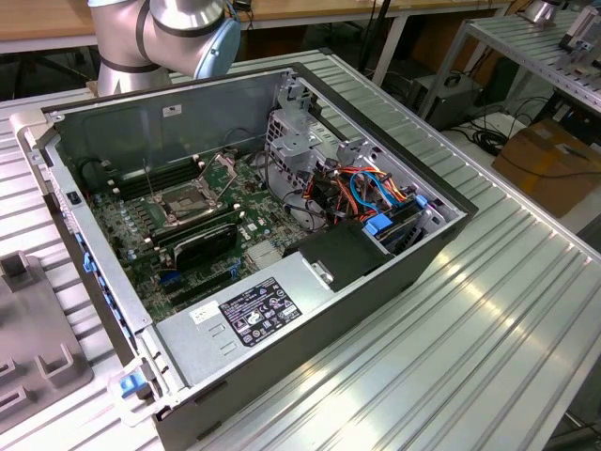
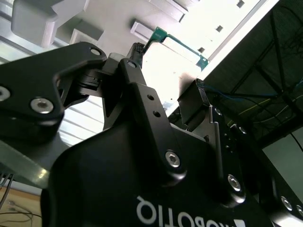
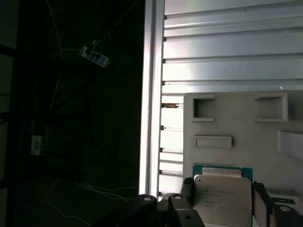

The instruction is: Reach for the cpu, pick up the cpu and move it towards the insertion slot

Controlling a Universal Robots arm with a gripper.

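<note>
Silvery cpu [image 3: 221, 201] lies flat on the grey tray [image 3: 227, 123], which rests on the slatted metal table [image 3: 227, 52]. The gripper [image 3: 223, 189] straddles the chip, close at two opposite edges. Whether it grips or merely brackets it cannot be told. In the exterior view the insertion slot [image 1: 183, 202] sits inside the open computer case [image 1: 376, 282], lever raised.

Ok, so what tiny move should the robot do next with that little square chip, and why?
Probably a small lift straight up, if its hold is firm, which I can't tell. In the first wrist view the gripper straddles the cpu, which is over the grey tray. The insertion slot is inside the computer case, so the cpu must clear the tray first.
</note>
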